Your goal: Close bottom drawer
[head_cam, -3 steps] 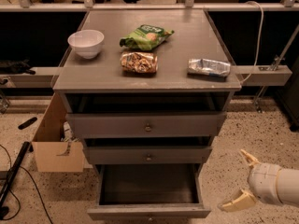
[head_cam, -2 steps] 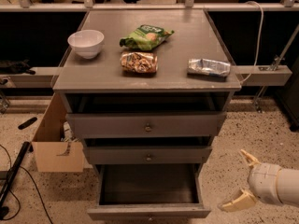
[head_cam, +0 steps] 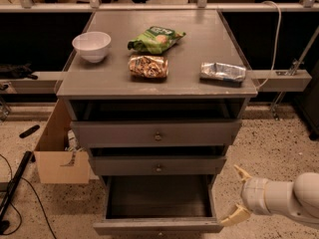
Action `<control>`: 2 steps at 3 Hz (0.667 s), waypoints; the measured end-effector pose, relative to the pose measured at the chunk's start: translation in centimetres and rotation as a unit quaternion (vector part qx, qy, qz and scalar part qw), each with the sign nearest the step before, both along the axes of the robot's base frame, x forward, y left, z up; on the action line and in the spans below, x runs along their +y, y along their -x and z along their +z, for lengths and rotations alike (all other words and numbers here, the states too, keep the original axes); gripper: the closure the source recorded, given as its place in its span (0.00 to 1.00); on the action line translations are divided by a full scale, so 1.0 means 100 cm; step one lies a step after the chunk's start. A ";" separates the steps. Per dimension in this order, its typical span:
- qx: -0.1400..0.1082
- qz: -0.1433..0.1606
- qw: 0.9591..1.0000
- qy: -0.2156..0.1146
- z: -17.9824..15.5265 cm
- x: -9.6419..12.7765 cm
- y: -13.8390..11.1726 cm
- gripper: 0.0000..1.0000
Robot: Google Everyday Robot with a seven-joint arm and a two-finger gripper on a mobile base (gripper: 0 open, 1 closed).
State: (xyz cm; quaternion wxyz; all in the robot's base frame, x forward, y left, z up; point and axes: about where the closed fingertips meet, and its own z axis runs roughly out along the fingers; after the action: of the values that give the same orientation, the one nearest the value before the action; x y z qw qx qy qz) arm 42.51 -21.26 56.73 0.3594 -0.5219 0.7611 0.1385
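The bottom drawer [head_cam: 149, 226] stands pulled far out below the front edge of the counter [head_cam: 194, 81]. Its dark box interior is open to view and looks bare, and its grey front reaches well forward of the middle drawer [head_cam: 158, 166] and top drawer [head_cam: 157, 133], which each stand out only a little. It looks like a stiff, flat-fronted box on slides. With nothing seen inside, it should be light and run straight back, and a hard shove would likely slam it. Nothing needs to be gripped, in this judgement. A flat push on the front panel near its middle should send it in squarely, while pressure at the right-hand end alone might skew it on its runners. The end effector [head_cam: 238, 195] hangs low, below the counter's front right corner and just beside the drawer's right end. It is not touching the drawer, its fingers [head_cam: 234, 216] are spread wide and it holds nothing. Compared with a second ago, the end effector has come leftward, closer to the drawer's right side, with its spread unchanged. The drawer itself is no further in. The bowl [head_cam: 91, 46] by the counter's left edge and the packets on the counter lie where they did.
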 end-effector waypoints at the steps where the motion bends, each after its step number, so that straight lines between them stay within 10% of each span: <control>1: -0.003 0.060 0.998 -0.016 -0.064 0.001 -0.016 0.00; 2: -0.002 0.088 0.996 -0.029 -0.095 -0.004 -0.021 0.00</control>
State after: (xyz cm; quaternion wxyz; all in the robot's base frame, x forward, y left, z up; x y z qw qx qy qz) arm 44.58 -21.65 47.22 0.3627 -0.5765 0.7069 0.1906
